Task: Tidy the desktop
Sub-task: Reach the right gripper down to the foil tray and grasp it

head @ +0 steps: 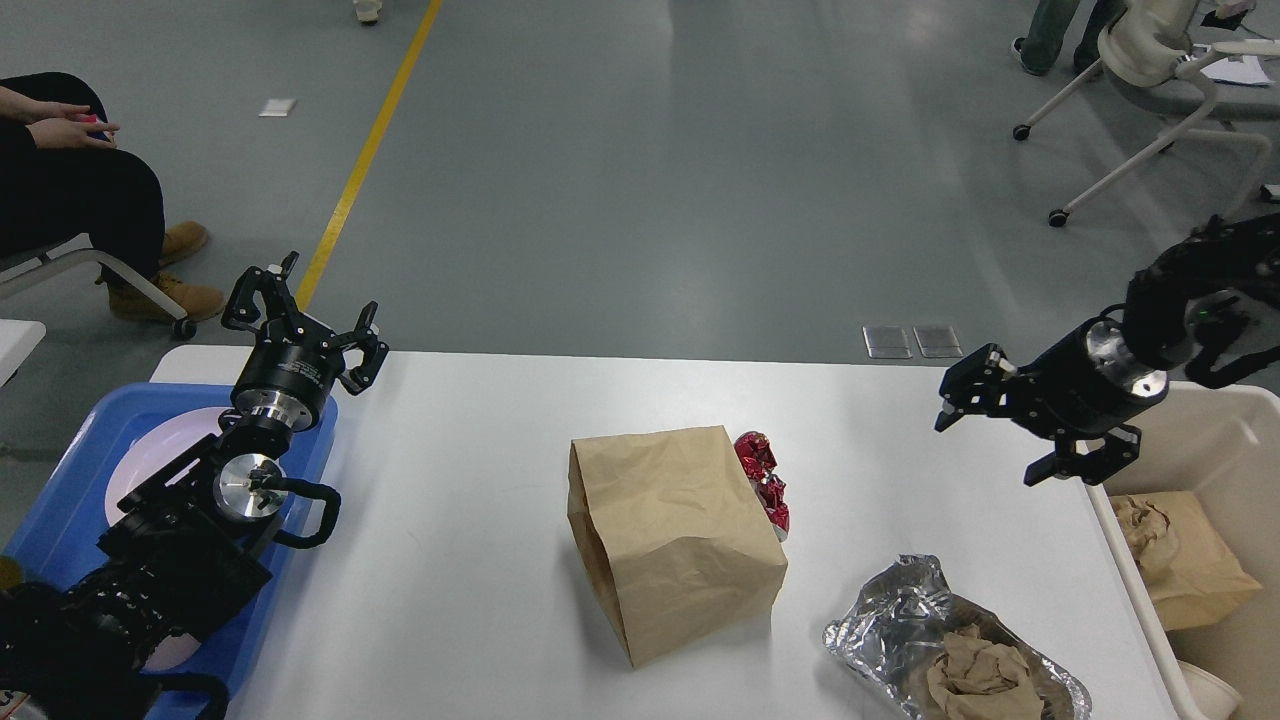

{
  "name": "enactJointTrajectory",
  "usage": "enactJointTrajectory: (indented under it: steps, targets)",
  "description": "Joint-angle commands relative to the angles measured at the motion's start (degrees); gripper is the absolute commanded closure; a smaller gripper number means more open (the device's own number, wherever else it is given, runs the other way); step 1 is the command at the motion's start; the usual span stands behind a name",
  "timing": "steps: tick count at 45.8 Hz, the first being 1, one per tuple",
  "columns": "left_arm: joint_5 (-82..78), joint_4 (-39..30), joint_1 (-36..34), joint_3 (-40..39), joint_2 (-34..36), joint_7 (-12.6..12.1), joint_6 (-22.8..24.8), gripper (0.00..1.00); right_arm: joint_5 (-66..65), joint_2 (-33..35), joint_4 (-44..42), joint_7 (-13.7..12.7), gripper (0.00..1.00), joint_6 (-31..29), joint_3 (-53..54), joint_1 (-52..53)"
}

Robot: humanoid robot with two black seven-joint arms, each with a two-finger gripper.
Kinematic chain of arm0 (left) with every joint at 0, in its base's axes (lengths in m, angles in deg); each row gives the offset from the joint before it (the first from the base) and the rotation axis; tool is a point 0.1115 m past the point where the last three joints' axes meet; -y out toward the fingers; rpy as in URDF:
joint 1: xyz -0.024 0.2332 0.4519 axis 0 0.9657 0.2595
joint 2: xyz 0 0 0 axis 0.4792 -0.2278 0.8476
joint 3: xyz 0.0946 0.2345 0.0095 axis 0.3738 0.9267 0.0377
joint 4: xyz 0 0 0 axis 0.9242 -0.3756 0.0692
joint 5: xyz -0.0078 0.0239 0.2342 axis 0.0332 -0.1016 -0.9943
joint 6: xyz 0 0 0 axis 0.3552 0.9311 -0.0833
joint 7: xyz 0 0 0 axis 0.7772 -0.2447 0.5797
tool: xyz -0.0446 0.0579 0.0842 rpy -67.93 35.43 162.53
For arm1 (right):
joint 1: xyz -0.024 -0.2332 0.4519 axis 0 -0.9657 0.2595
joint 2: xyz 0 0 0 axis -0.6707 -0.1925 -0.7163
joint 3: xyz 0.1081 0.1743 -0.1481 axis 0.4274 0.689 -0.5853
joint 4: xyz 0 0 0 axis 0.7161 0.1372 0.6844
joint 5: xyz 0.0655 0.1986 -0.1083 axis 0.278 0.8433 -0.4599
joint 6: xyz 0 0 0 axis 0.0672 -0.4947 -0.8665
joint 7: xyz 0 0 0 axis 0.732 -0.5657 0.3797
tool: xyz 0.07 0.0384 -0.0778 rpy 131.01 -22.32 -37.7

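No readable writing or labels anywhere; desktop point(480, 560) white, long axis left to right, filling the lower view; brown paper bag point(672, 538) on its side at centre, mouth toward the near left, red crumpled wrapper point(765, 482) touching its far side; foil tray point(950, 645) near right holds crumpled brown paper; blue tray point(60, 500) at left holds a pale plate; beige bin point(1190, 440) at right holds brown paper; left gripper point(300, 315) fingers spread, empty, above the tray's far corner; right gripper point(985, 430) fingers apart, empty, above the desktop's right part.
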Motion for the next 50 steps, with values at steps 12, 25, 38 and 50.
enactJointTrajectory:
  steps: [12, 25, 38, 50]
  targets:
    - [0.0, 0.0, -0.1, 0.0, 0.0, 0.0, 0.0, 0.03, 0.1, -7.1, -3.8, 0.0, 0.0, 0.9, 8.4, -16.0]
    - [0.0, 0.0, 0.0, 0.0, 0.0, 0.0, 0.0, 0.03, 0.9, -8.5, -8.2, 0.0, 0.0, 5.5, 11.9, -24.1]
    - [0.0, 0.0, -0.1, 0.0, 0.0, 0.0, 0.0, 0.03, 0.9, -10.0, -9.8, 0.0, 0.01, 14.2, 12.9, -28.5]
    - [0.0, 0.0, 0.0, 0.0, 0.0, 0.0, 0.0, 0.03, 1.0, -9.9, -8.9, -0.1, 0.8, 17.6, 12.7, -28.9]
